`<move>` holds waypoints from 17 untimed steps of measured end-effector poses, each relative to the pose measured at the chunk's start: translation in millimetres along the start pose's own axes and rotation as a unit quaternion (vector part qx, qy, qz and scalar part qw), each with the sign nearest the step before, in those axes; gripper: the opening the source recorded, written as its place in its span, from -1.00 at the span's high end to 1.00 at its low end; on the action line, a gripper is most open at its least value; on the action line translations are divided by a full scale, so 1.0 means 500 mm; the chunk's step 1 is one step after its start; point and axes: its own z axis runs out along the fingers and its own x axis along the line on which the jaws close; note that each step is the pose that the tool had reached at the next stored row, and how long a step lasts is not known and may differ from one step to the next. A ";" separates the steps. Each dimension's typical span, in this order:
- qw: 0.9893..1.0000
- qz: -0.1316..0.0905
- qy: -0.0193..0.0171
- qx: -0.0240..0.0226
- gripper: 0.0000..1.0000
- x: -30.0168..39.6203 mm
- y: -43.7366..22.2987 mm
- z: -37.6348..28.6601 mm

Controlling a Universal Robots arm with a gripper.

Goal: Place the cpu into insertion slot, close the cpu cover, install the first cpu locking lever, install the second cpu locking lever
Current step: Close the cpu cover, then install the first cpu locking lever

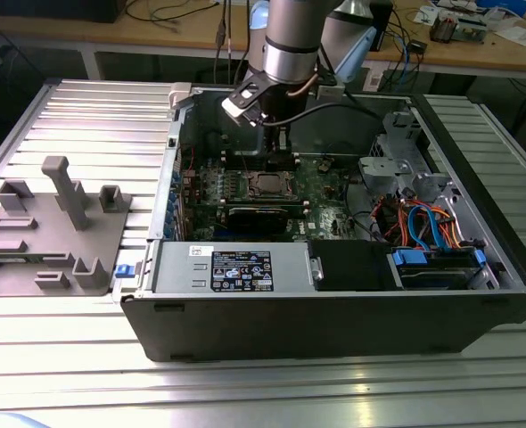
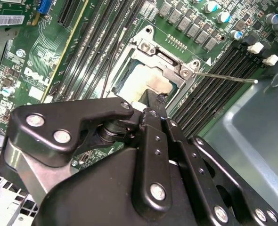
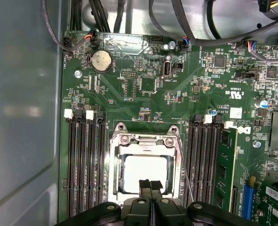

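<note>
claw shut at seated cpu

gripper (image 3: 151, 184), fingers pressed together w/ nothing between, hangs at the cpu cover (image 3: 143, 140) edge; contact unclear. cpu (image 3: 143, 170) lies in the insertion slot (image 3: 120, 179) under the cover frame. one thin locking lever (image 2: 224, 76) juts over the memory slots (image 2: 209, 75).

This is a robotics lab or electronics workshop: a black metal desktop computer case (image 1: 334, 325) lies open on its side on a counter of ribbed silver aluminium profiles (image 1: 85, 107). A grey plastic tray of moulded part fixtures (image 1: 58, 223) sits beside it. A silver-jointed robot arm (image 1: 291, 40) reaches down into the case, its black metal claw (image 3: 151, 185) close over the green motherboard (image 3: 143, 84). Behind stands a pale wooden counter (image 1: 111, 36) strewn with loose dark cables (image 1: 178, 11) and small electronic parts (image 1: 464, 25).
</note>
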 end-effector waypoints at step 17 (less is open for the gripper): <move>1.000 -0.006 0.000 0.000 0.79 -0.001 0.000 -0.009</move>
